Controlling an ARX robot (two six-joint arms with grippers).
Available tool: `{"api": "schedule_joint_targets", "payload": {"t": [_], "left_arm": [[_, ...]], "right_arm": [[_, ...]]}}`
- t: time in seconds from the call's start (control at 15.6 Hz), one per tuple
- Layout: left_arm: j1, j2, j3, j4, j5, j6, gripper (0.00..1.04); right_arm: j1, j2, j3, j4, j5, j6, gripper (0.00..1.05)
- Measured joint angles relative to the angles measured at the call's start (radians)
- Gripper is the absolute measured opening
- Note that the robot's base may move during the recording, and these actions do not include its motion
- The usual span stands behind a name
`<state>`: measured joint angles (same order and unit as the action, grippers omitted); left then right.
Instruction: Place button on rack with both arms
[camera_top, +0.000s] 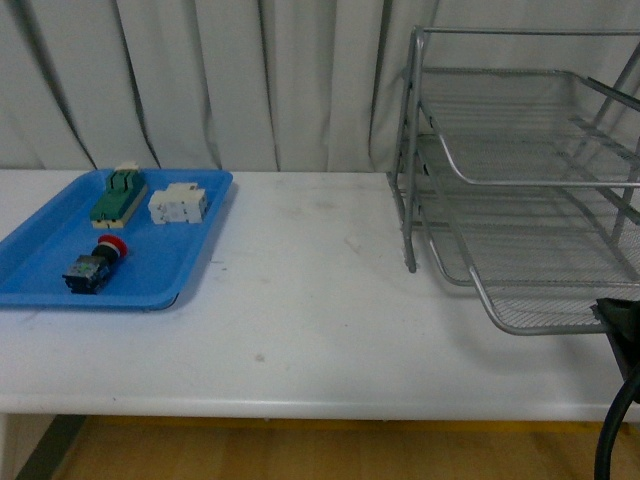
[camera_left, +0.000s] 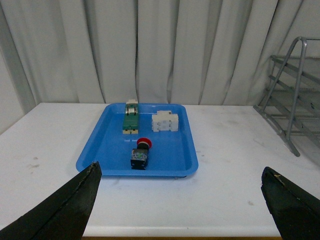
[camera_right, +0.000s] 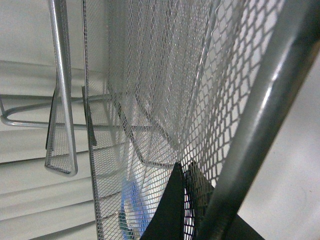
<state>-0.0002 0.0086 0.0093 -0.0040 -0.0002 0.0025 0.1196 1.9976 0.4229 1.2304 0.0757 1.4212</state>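
The button, red cap on a black-and-blue body, lies on its side in the blue tray at the table's left; it also shows in the left wrist view. The silver wire-mesh rack stands at the right, its middle tray slid out forward. My right gripper is shut on the front edge of that middle tray; in the right wrist view the dark fingers pinch the mesh. My left gripper is open and empty, its fingertips wide apart, back from the tray and button.
A green-and-cream block and a white block lie at the back of the blue tray. White curtains hang behind the table. The white table stretches between tray and rack. The rack's frame shows in the left wrist view.
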Motion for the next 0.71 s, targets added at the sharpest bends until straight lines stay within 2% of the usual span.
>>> {"api": "schedule_joint_targets", "payload": {"t": [0.06,0.19,0.45,0.64,0.71], "left_arm": [[0.0,0.0,0.0,0.0,0.0,0.0,0.98],[0.0,0.0,0.0,0.0,0.0,0.0,0.98],[0.0,0.0,0.0,0.0,0.0,0.0,0.98],[0.0,0.0,0.0,0.0,0.0,0.0,0.98],[0.0,0.0,0.0,0.0,0.0,0.0,0.98]], "right_arm": [[0.001,-0.003,-0.011,0.007,0.002,-0.011,0.05],[0.006,-0.021,-0.033,-0.003,0.008,-0.085,0.22],[0.026,-0.129,-0.097,-0.073,0.067,-0.201,0.64],[0.099,-0.274,-0.199,-0.219,0.141,-0.217,0.95],[0.129,-0.337,-0.226,-0.291,0.179,-0.219,1.0]]}}
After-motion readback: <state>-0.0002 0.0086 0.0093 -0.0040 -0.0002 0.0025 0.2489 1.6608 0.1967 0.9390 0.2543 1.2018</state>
